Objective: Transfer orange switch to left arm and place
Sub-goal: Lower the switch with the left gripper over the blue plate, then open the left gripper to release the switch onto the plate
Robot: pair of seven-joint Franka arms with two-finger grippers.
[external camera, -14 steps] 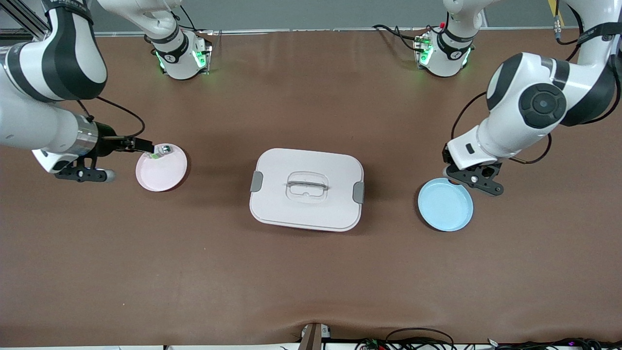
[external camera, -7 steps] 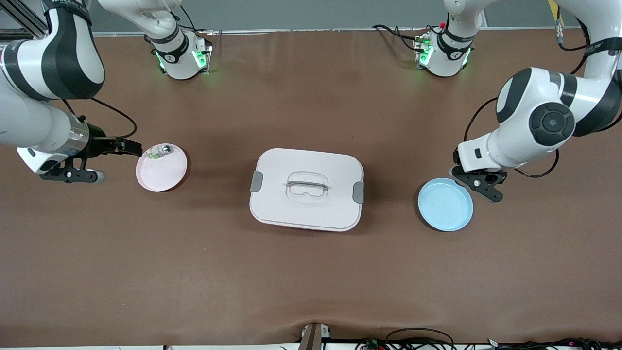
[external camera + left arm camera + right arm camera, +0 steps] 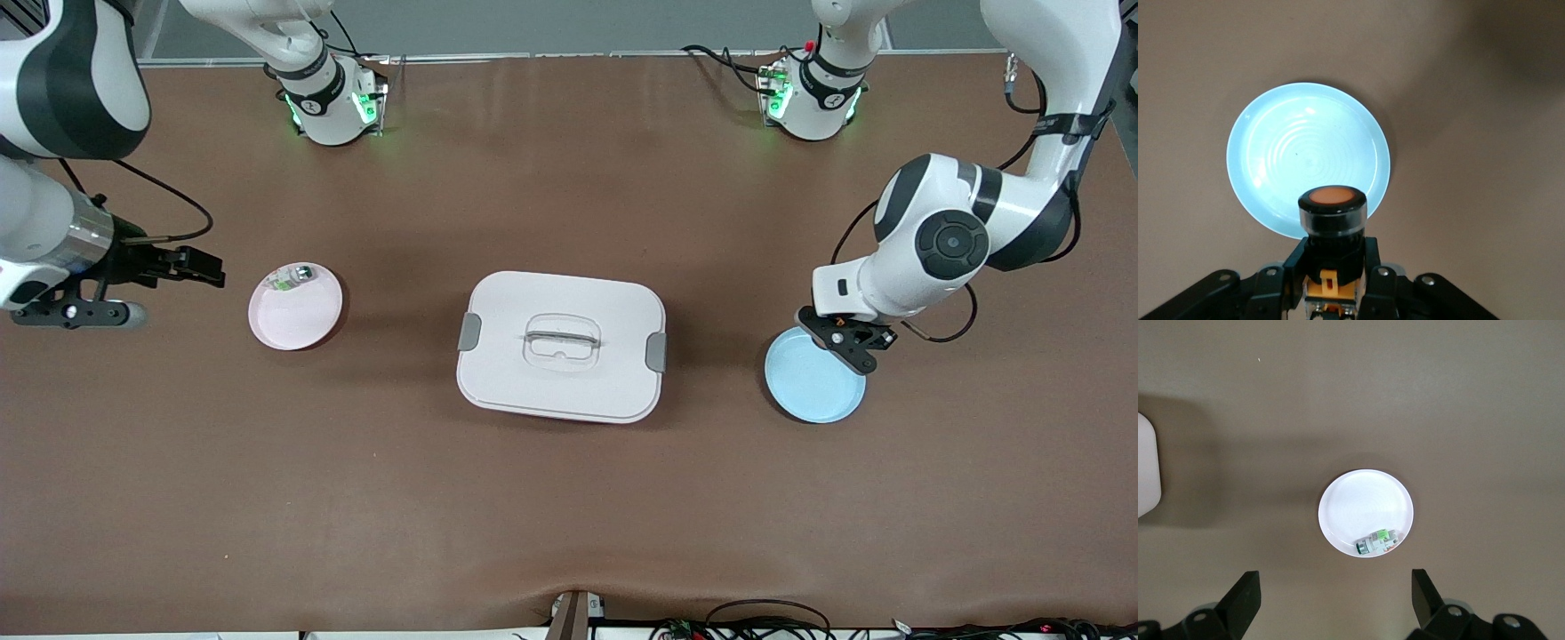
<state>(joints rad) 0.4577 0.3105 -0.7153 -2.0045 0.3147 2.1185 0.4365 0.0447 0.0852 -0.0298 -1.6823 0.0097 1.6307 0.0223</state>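
Left arm bent sharply at the elbow, forearm folded back toward the middle of the table, wrist pointing straight down. Left gripper (image 3: 843,342) up in the air over the rim of the blue plate (image 3: 815,384), on the edge of the plate farther from the front camera. Fingers (image 3: 1297,261) clamped on the orange switch (image 3: 1332,215), held upright with its round orange face turned up, black collar just under that face, orange marks lower down between the fingers. Switch clear of the plate, not resting on it. Right arm drawn out to its own end of the table, forearm lying nearly level, wrist pointing nearly straight down. Right gripper (image 3: 203,267) off the plate's edge, over bare table (image 3: 569,498), fingers (image 3: 1245,597) spread wide apart with nothing between them. On the pink plate (image 3: 1361,500), a small clear part with a green end (image 3: 1376,543) lying on its side by the rim. White box (image 3: 561,347) with grey side clips in the middle of the table, between the two plates, well apart from both grippers.
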